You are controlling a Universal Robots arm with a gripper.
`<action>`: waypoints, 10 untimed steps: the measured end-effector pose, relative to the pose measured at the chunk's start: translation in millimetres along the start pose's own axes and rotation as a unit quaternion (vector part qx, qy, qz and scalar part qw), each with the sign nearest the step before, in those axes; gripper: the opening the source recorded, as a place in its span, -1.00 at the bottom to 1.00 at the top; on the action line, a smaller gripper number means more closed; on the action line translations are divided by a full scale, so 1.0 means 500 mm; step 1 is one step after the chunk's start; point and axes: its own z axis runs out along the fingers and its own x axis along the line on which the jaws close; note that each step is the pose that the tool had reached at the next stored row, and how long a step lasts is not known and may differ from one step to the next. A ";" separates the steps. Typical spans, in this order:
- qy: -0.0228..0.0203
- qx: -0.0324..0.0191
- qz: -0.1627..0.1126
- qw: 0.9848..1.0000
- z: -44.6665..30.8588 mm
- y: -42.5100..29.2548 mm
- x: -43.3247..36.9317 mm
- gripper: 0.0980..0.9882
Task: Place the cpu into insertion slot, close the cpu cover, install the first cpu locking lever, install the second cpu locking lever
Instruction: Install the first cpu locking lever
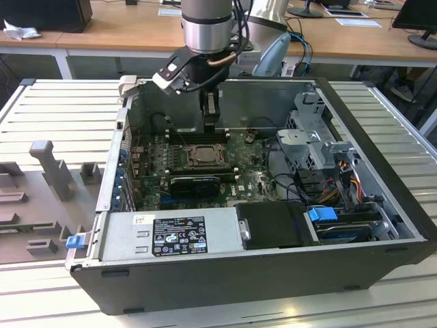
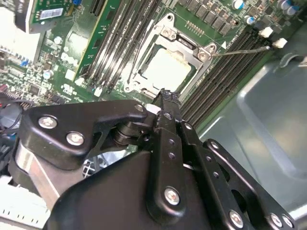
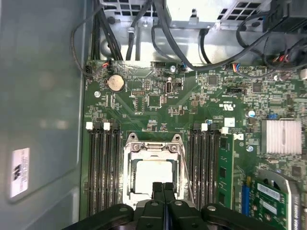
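Over the socket on the green board (image 3: pixel 158 103), my hand (image 3: pixel 163 186) hangs with its two fingers pressed flat together and nothing between them. In both wrist views the tips sit just above the near edge of the socket; whether they touch it I cannot tell. The chip (image 3: pixel 152 175) lies flat in the socket with its pale top showing. The metal cover frame (image 3: pixel 153 149) lies down around it, so the chip shows through the open centre. In the second wrist view a thin wire lever (image 2: pixel 240 50) runs out from one corner of the frame across the neighbouring memory slots (image 2: pixel 225 72). In the exterior view I reach down into the open computer case (image 1: pixel 273 273), which lies on a slatted table (image 1: pixel 61 102).
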 end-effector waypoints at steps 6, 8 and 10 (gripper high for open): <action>0.001 0.000 -0.030 1.000 -0.014 0.001 0.000 -0.98; 0.002 -0.001 -0.052 0.999 -0.014 0.001 0.000 -0.98; 0.003 -0.001 -0.068 0.998 -0.014 0.001 0.000 -0.98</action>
